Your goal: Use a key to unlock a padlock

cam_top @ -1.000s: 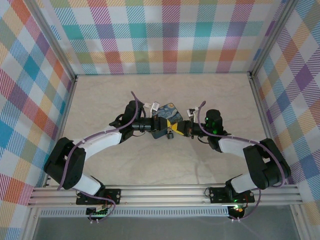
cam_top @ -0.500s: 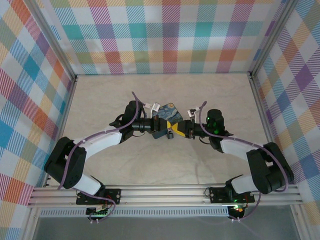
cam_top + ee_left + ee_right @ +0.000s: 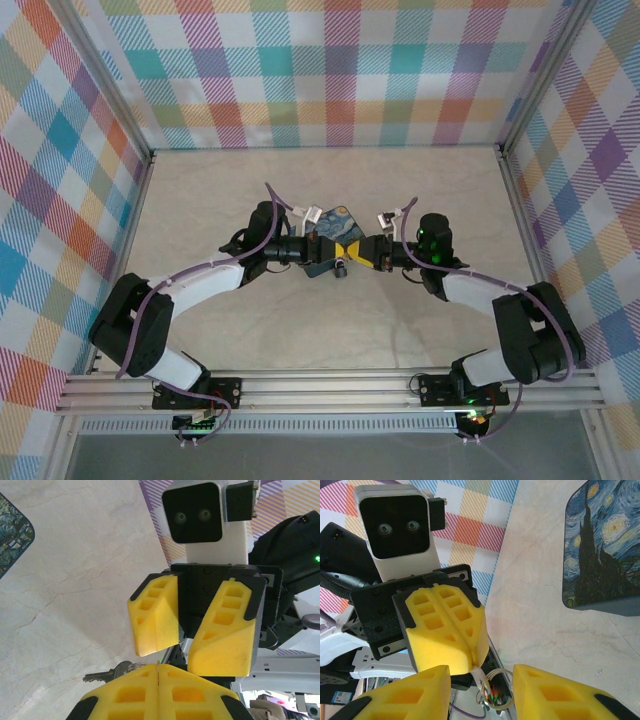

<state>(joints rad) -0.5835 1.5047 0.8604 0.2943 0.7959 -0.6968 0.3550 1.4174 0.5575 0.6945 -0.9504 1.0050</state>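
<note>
My left gripper [image 3: 157, 666] is shut on the key [image 3: 482, 672], a thin silvery sliver pinched between its yellow pads. A wire ring [image 3: 495, 687] hangs from the key, and a second key [image 3: 102, 673] dangles beside it. My right gripper [image 3: 481, 680] stands open directly facing the left one, fingertip to fingertip, with nothing between its fingers. In the top view the two grippers [image 3: 330, 252] [image 3: 362, 252] meet just in front of the tin. A small dark thing with a silvery loop [image 3: 341, 268], apparently the padlock, sits just below them; I cannot tell whether it hangs or lies.
The blue-yellow swirly tin [image 3: 338, 225] lies flat on the marble-look table [image 3: 250, 330] right behind the grippers; its corner also appears in the right wrist view [image 3: 600, 550]. Checked walls close in the back and both sides.
The right arm has shifted slightly back and to the right. More yellow of its fingers now shows next to the left gripper. The left arm has held still.
</note>
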